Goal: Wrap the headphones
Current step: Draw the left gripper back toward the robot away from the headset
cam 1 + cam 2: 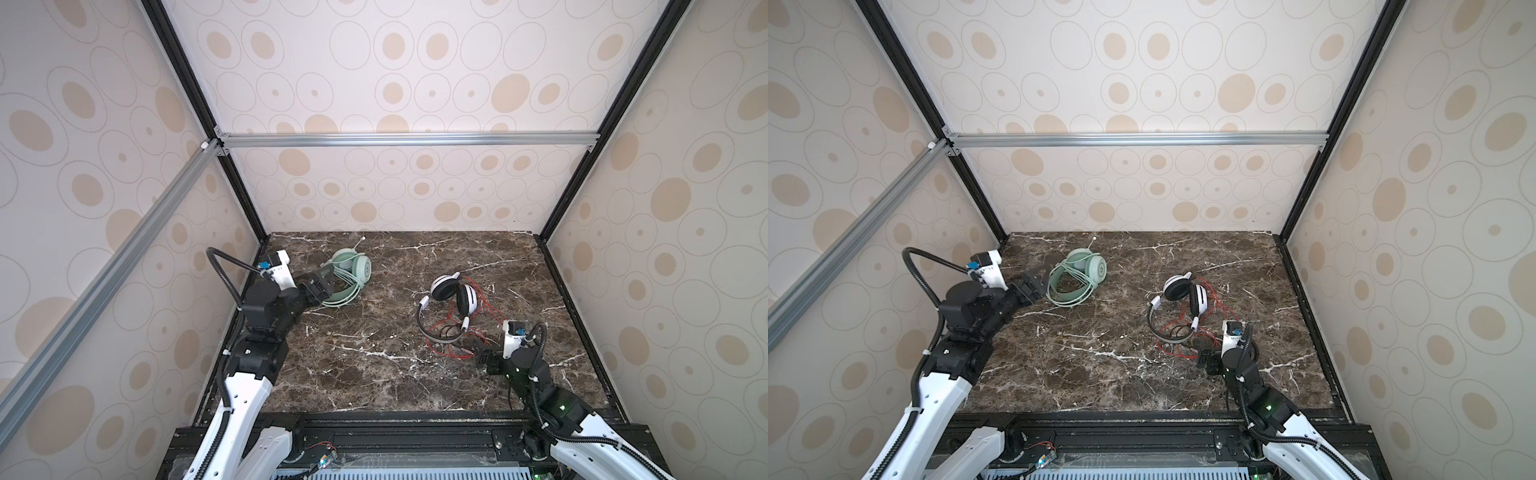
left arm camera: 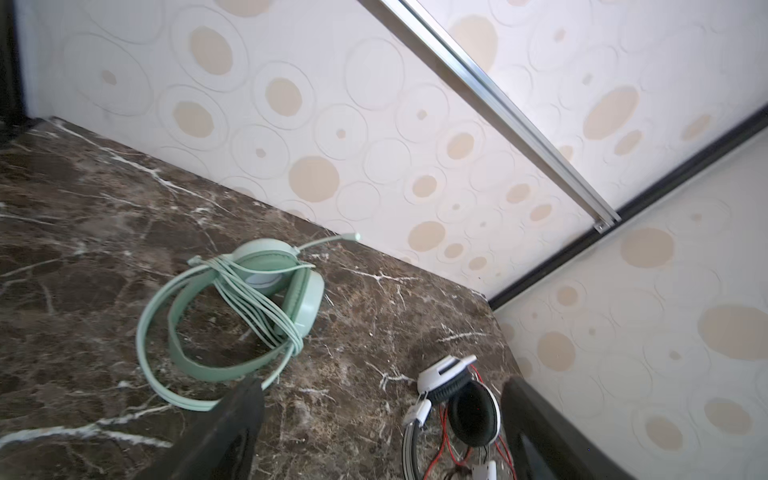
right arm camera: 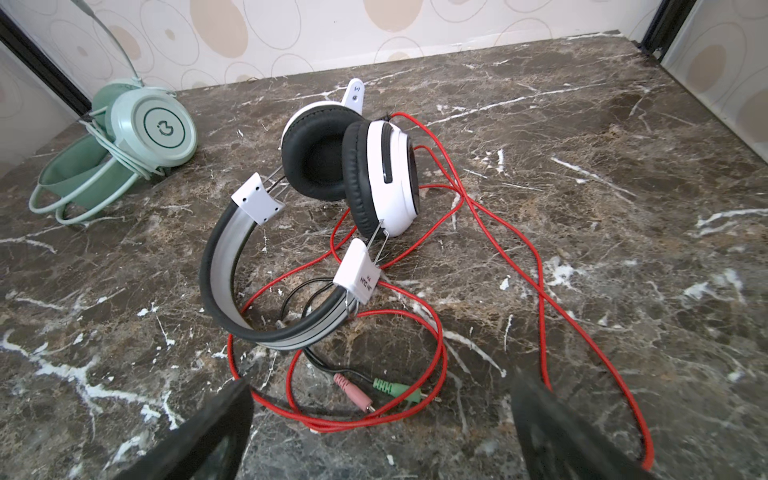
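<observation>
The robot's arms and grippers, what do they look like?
The left arm and right arm match: white shells, black joints, a black ribbed cable hose, a white wrist camera block with a blue plug. The left gripper and right gripper are black with flat parallel fingers.

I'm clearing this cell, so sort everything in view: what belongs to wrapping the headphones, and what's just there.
Belongs to the job:
green headset, with its green cable wound on it
white headset
red cable, loose
plugs
left gripper and right gripper, both open

Just there:
marble table
spotted walls
metal rail
</observation>
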`<move>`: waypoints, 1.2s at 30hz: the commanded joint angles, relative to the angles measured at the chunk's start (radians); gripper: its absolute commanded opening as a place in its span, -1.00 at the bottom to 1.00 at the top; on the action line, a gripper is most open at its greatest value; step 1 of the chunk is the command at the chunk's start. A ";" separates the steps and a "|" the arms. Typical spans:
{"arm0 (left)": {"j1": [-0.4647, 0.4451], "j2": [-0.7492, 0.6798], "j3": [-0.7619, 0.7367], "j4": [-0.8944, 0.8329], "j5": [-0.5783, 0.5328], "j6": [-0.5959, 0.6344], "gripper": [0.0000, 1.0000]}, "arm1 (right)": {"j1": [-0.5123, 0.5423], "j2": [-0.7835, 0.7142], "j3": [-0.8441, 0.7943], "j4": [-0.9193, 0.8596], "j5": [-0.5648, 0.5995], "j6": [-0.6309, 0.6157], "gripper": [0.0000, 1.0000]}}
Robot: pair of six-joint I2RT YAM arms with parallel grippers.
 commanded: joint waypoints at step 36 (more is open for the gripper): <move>-0.519 0.397 -0.408 0.798 -0.565 0.420 0.73 | 0.004 0.178 0.121 0.007 0.014 -0.082 0.98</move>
